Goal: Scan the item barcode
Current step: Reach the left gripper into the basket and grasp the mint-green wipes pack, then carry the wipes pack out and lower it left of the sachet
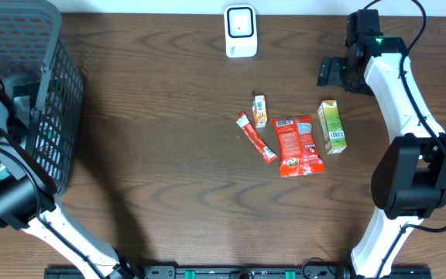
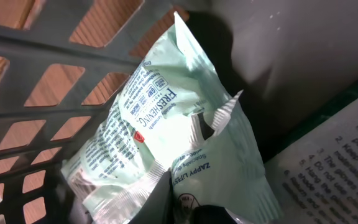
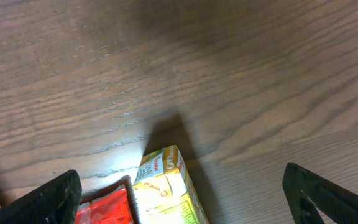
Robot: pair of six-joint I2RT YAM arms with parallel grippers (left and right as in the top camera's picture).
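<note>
- table [image 1: 153,186]: dark wood grain; carries everything listed below.
- basket [image 1: 59,116]: dark grey plastic mesh, at the far left corner of the table.
- left gripper [image 2: 199,215]: reaches down inside the basket; shows only as a dark tip at the bottom of the wrist view. Jaws together. Lower edge of the pale green pouch crumples right against them; cannot tell whether any film is pinched between them.
- pale green pouch [image 2: 166,118]: the item. Sits inside the basket, leaning on the mesh wall. Crinkled film with silver seams, dark print on its face and a small red dot.
- printed white sheet [image 2: 331,168]: in the basket, just beside the pouch; black text, only partly in view.
- scanner [image 1: 240,31]: white with rounded corners, at the middle of the far edge, well apart from the basket.
- right gripper [image 1: 334,73]: near the far right corner, over bare wood just beyond the far end of the green carton. Jaws spread wide, holding nothing.
- green carton [image 1: 331,126]: lies flat, right of the table's centre, long side running far to near.
- red pouch [image 1: 298,145]: flat, just beside the carton on its left.
- red stick pack [image 1: 255,138]: slim, lying on a slant, left of the red pouch.
- orange-and-white sachet [image 1: 260,111]: small, just beyond the stick pack toward the far edge.
</note>
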